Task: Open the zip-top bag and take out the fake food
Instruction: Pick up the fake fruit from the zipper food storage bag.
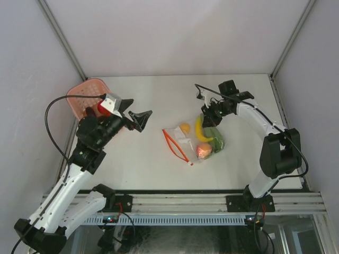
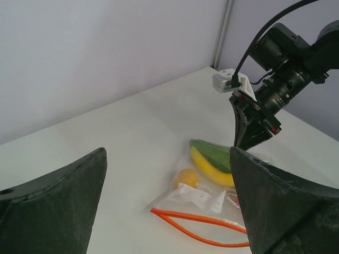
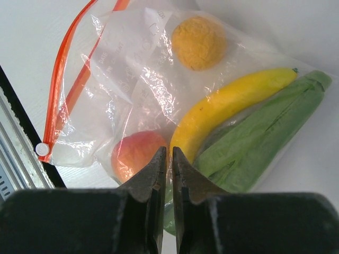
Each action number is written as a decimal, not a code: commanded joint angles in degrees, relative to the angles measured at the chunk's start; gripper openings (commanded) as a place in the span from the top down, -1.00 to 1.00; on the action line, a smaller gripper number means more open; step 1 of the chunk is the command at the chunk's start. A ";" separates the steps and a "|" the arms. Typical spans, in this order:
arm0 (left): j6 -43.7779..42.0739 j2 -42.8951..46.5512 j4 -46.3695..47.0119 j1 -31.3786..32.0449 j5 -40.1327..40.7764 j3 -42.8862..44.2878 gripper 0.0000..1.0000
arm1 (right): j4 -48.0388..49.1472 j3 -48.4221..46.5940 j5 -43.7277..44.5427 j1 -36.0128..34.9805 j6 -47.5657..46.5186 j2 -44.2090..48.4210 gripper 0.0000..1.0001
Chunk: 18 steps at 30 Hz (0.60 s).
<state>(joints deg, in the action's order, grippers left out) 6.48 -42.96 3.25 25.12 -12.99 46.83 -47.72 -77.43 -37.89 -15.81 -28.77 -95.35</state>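
Note:
The clear zip-top bag [image 1: 186, 142] lies flat mid-table, its orange zipper strip [image 2: 201, 225] spread apart into a loop. Inside is the fake food: an orange ball [image 3: 198, 41], a yellow banana [image 3: 228, 103], a green piece [image 3: 265, 132] and a red-orange peach [image 3: 135, 156]. My right gripper [image 3: 170, 151] is over the bag's far end, shut down to a thin slit above the bag's film between peach and banana. My left gripper [image 1: 142, 106] hangs wide open above the table, left of the bag, holding nothing.
A pink perforated basket [image 1: 85, 95] stands at the far left with a red piece [image 1: 101, 109] in it, just behind my left wrist. Grey walls close the table at the back and both sides. A black rail [image 3: 21, 132] runs along the near edge.

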 commanded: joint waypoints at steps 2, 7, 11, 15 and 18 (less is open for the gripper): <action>4.44 -2.30 7.79 0.19 -5.95 -2.50 -0.99 | 0.53 -1.66 -1.98 0.34 -1.27 2.79 0.84; 7.76 -3.62 11.08 0.40 -7.14 -5.18 -1.00 | 0.22 -1.62 -3.00 0.35 -1.77 3.02 0.84; 8.25 -4.98 12.38 1.94 -7.48 -6.75 -1.00 | 0.19 -1.53 -3.60 0.36 -2.14 3.28 0.84; 7.55 -5.92 12.79 4.81 -6.65 -7.64 -0.99 | -0.30 -1.50 -4.48 0.43 -2.96 3.55 0.84; 6.83 -6.24 13.91 6.72 -5.61 -9.01 -0.97 | -0.78 -1.46 -5.42 0.51 -3.73 4.00 0.84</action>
<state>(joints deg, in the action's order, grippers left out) 13.50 -49.10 12.56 29.34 -18.76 39.46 -47.88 -77.43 -40.58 -15.70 -30.55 -94.63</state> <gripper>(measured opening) 0.993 0.080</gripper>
